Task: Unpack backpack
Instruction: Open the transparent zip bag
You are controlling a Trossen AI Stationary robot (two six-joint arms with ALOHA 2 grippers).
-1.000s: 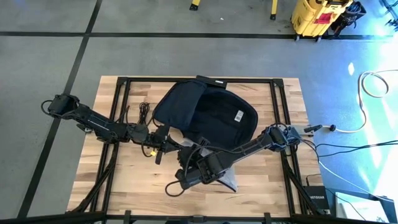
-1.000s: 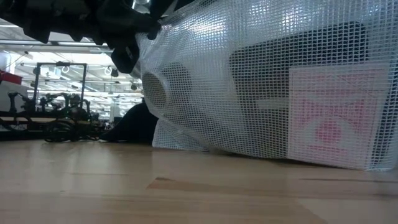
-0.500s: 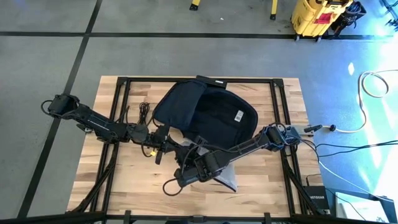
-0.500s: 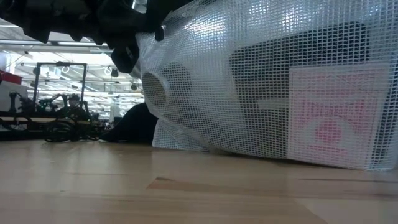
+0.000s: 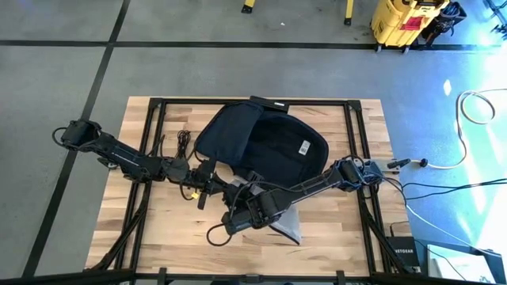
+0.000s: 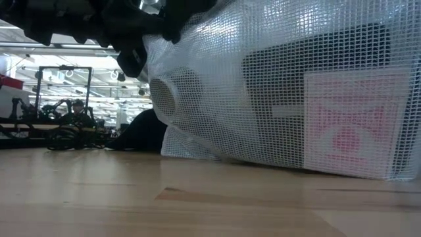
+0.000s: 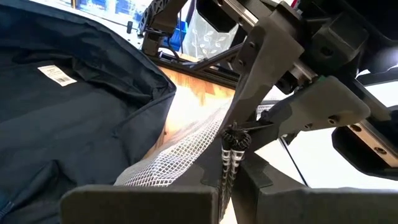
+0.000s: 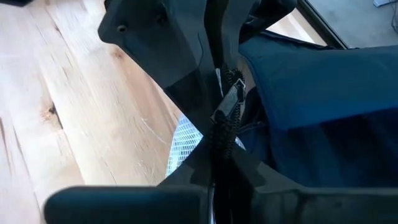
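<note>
The dark navy backpack [image 5: 265,142] lies open on the far middle of the table, its white label up; it also shows in both wrist views [image 7: 74,106] [image 8: 323,106]. A white mesh pouch [image 6: 276,99] with dark contents and a pink label lies in front of the backpack [image 5: 287,227], its lower edge on the wood and its left corner raised. My left gripper [image 7: 230,152] and my right gripper [image 8: 225,118] meet tip to tip at that raised corner, both shut. From above, the left gripper [image 5: 224,192] comes from the left and the right gripper [image 5: 235,207] from the right. My left gripper pinches the pouch's mesh edge [image 7: 208,146] at its raised corner between its two fingers. It comes nearly level from the table's left. The pouch slopes down from there to its lower edge [image 6: 263,161] on the table. My right gripper is shut on the same corner, where a small grey tab [image 8: 231,99] shows between its fingertips. It slants down from the table's right. The fingers hide whether they hold mesh, tab or both.
A black cable [image 5: 184,142] lies coiled at the far left of the table. Black frame rails [image 5: 154,127] run along the table's left, right and far sides. Bare wood [image 5: 166,237] spreads at the near left. A yellow bin [image 5: 400,20] stands on the floor beyond.
My right gripper has shut on the pouch's raised corner; in the low view its dark fingertip now covers more of that corner. The pouch and my left gripper have stayed where they were.
</note>
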